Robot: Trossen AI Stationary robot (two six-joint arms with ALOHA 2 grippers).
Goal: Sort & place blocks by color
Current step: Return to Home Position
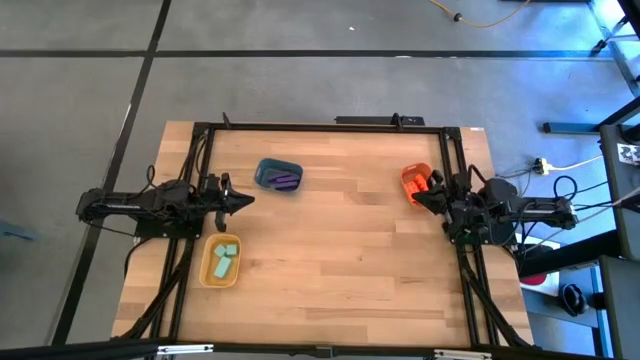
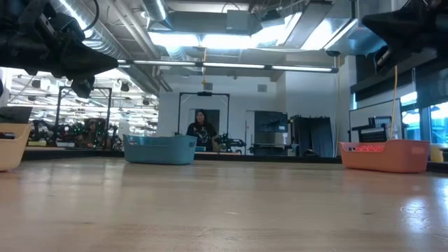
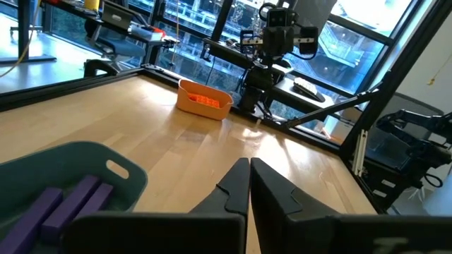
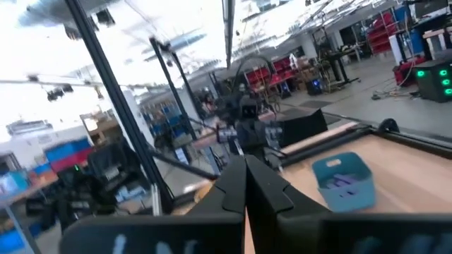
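Observation:
The purple blocks (image 1: 286, 181) lie in the blue tub (image 1: 278, 176) near the table's far left; they also show in the left wrist view as purple blocks (image 3: 67, 206). The orange-red blocks (image 1: 415, 185) sit in the orange tub (image 1: 414, 182) at the far right. The mint-green blocks (image 1: 225, 259) rest in the yellow tub (image 1: 221, 260) near the left edge. My left gripper (image 1: 248, 199) is shut, raised by the left edge between the blue and yellow tubs. My right gripper (image 1: 418, 197) is shut, raised beside the orange tub. Both are empty.
A dark frame (image 1: 330, 125) runs along the table's far, left and right edges. The bare wooden tabletop (image 1: 340, 250) spreads between the tubs. In the low view a person (image 2: 201, 129) stands far off in the room behind the table.

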